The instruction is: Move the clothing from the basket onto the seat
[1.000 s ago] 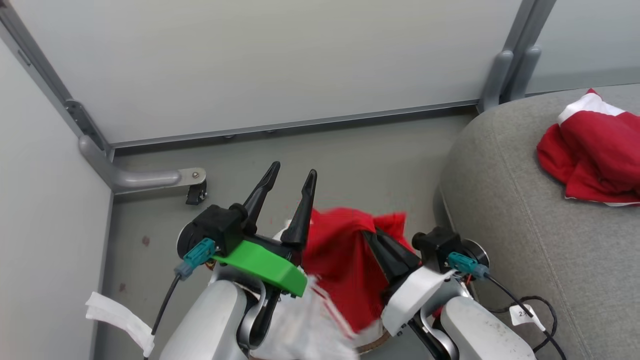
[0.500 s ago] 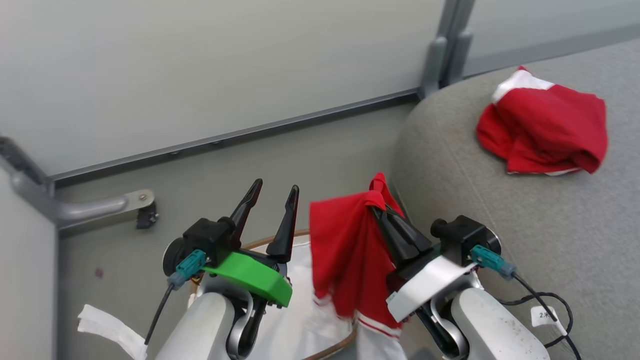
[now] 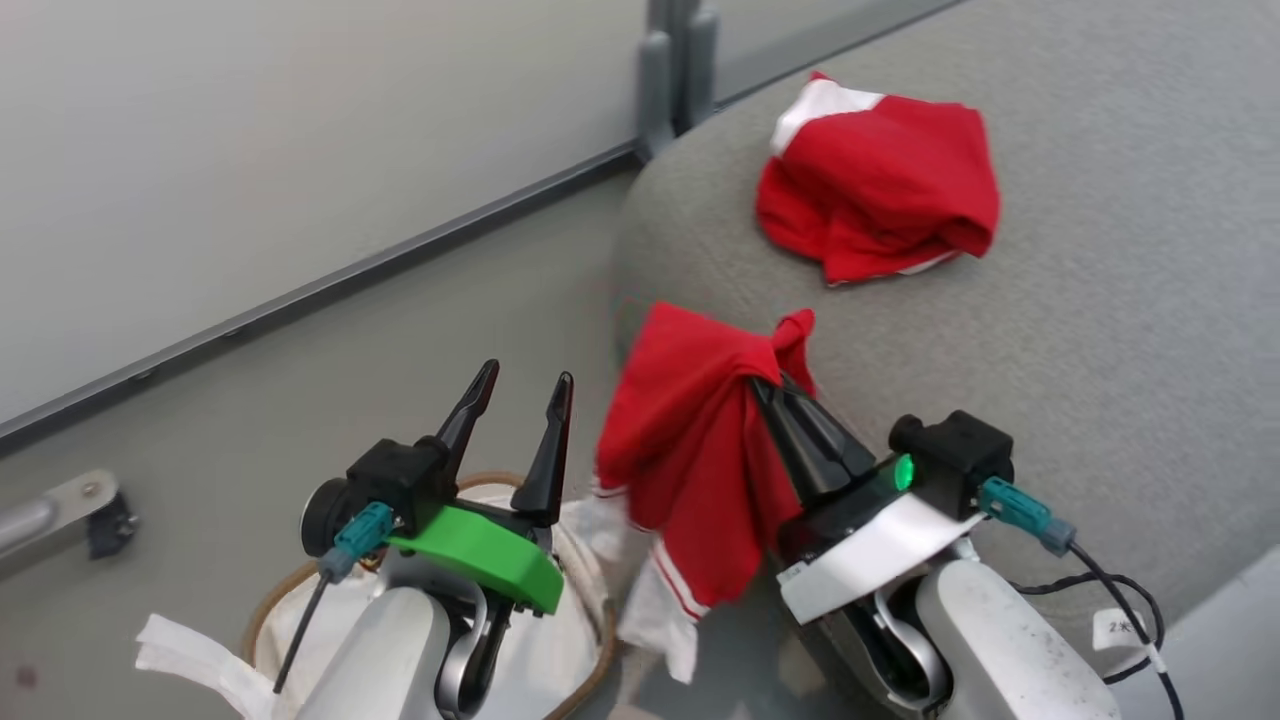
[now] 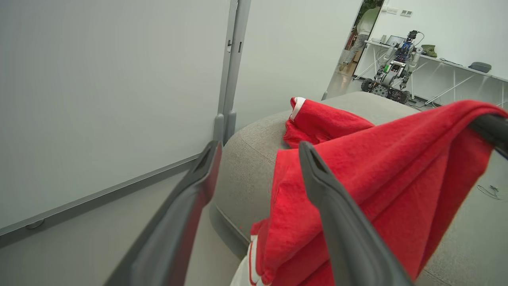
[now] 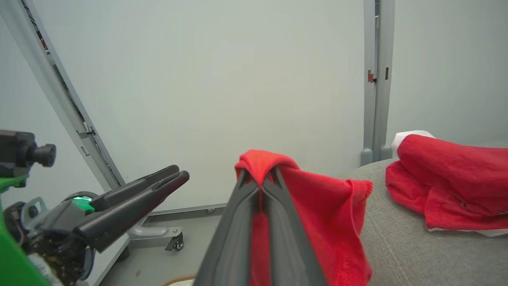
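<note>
A red garment (image 3: 690,450) with a striped white hem hangs in the air from my right gripper (image 3: 768,382), which is shut on its top fold at the left edge of the grey seat (image 3: 1100,300). In the right wrist view the same garment (image 5: 321,206) drapes over the closed fingers (image 5: 238,230). Crumpled on the seat, farther back, lies another red garment (image 3: 880,185). My left gripper (image 3: 523,378) is open and empty above the basket (image 3: 290,585), whose white liner shows under the arm. In the left wrist view the hanging garment (image 4: 389,178) is just right of my open left gripper (image 4: 258,149).
Grey partition panels (image 3: 250,130) with a metal post (image 3: 670,70) stand behind the floor strip. A caster foot (image 3: 90,510) sits at the left. A white tag on my left arm's cable shows at the basket's left side. Another robot (image 4: 391,73) stands far off by a white table.
The head view has swung right, so the seat now takes up more of it. My right gripper has carried the hanging garment from above the basket to the seat's left edge. The left gripper stays open.
</note>
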